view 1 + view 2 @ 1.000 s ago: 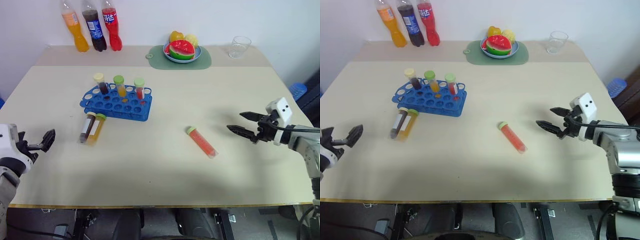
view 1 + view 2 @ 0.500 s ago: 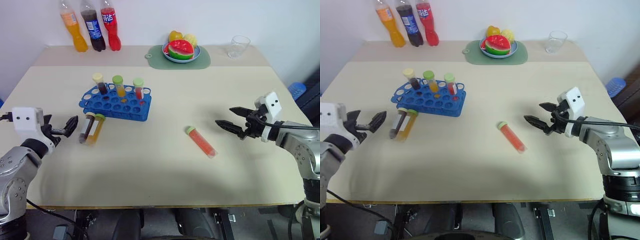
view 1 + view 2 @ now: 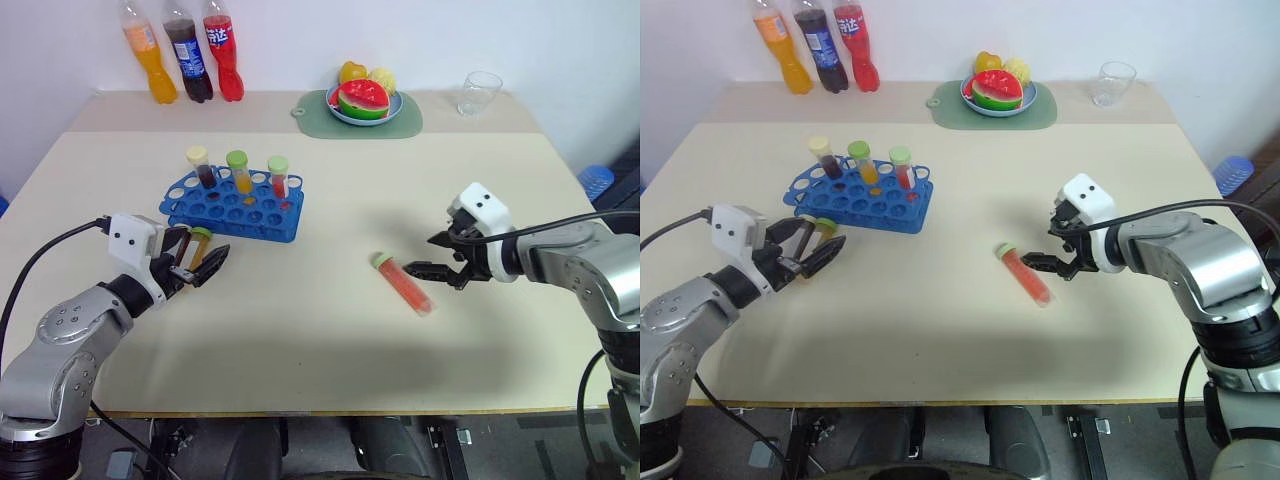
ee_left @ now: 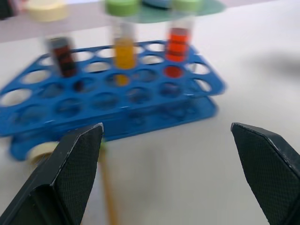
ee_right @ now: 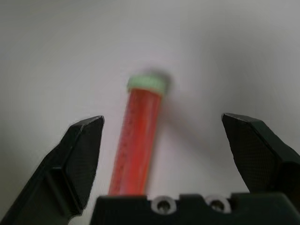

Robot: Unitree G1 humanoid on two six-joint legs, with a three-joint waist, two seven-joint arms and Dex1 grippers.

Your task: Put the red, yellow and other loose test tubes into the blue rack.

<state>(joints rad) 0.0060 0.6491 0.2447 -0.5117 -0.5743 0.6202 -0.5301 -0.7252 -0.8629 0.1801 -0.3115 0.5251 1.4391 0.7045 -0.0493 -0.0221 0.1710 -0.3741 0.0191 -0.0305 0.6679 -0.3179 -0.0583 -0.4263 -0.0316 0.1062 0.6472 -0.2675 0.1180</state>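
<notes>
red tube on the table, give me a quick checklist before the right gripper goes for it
1. Right gripper open: ok, jaws spread wide.
2. Red tube loose and unobstructed: ok, it lies flat on the table, nothing touching it.
3. Tube centred between the fingers: not ok, it lies nearer the left finger in the right wrist view.
4. Gripper down at the tube: not ok, it hovers beside the tube.
5. Blue rack has free holes: ok, three tubes stand in the back row, the rest are empty.
6. Left gripper clear of the path: ok, open by the two tubes near the rack.
</notes>
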